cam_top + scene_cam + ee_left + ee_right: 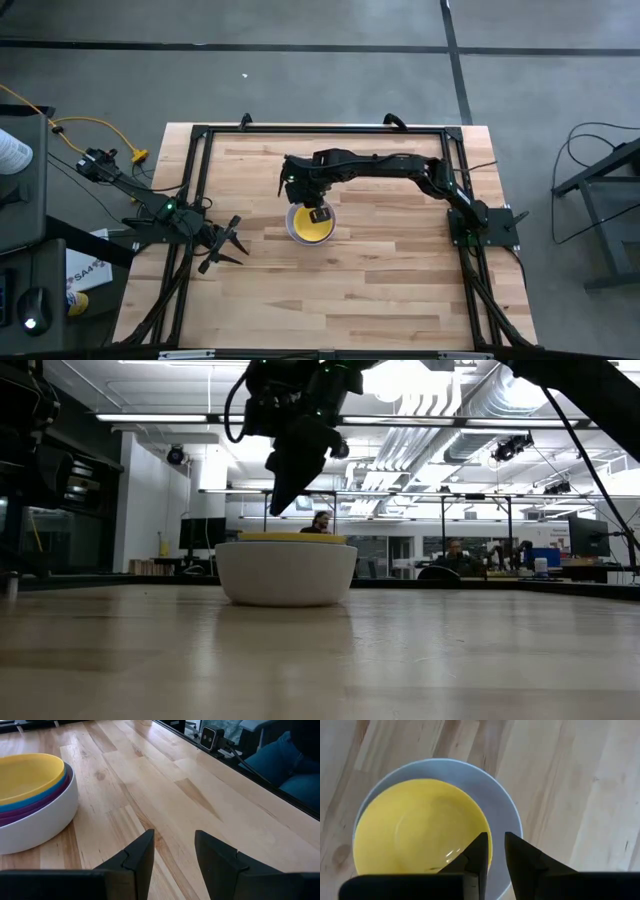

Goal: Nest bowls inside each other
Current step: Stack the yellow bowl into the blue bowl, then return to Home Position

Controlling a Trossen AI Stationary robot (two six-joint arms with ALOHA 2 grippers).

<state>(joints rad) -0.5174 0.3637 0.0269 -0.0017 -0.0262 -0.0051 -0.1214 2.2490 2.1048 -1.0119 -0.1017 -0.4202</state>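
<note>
The bowls sit nested in one stack [303, 232] near the table's middle. The white bowl [47, 825] rests on the wood and holds a purple one [25, 812], a blue one [56, 786] and, on top, the yellow one [415, 830]. My right gripper [498, 851] hangs a little above the stack's far rim, pointing steeply down, its fingers slightly apart with nothing between them. In the low view its fingertips [277, 506] stand clear above the yellow rim [290, 538]. My left gripper [174, 855] waits open at the table's left, low over the wood.
A black frame [320, 128] runs around the tabletop's edges. Bare wood [330, 300] lies between the stack and the near edge. Beyond the table's far side, in the low view, is a room with people seated at desks [455, 555].
</note>
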